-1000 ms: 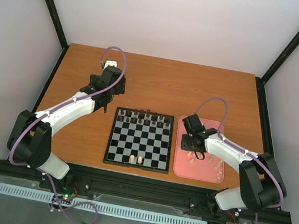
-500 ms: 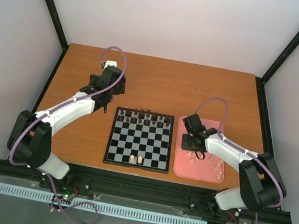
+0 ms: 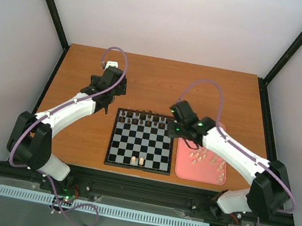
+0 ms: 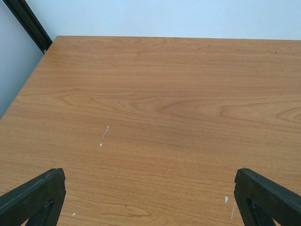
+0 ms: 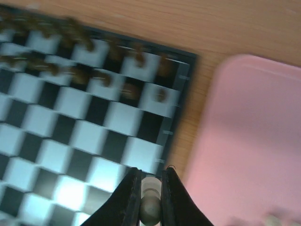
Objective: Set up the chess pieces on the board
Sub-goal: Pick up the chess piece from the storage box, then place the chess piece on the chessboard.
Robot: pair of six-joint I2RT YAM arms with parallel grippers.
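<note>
The board, black and white checks with a black border, lies mid-table; dark brown pieces fill its two far rows and two cream chess pieces stand on its near row. My right gripper hangs over the board's right edge, shut on a cream chess piece pinched between its fingers. The blurred board lies below it in the right wrist view. Several more cream pieces lie on the pink tray. My left gripper is open over bare wood left of the board's far corner, fingertips wide apart.
The pink tray sits just right of the board, its edge close under my right gripper. Black frame posts stand at the table's back corners. Bare wooden tabletop lies behind the board.
My right gripper closed on a cream piece on the tray, lifted it and moved left and back, from over the tray to the board's right edge. The left arm has not moved.
</note>
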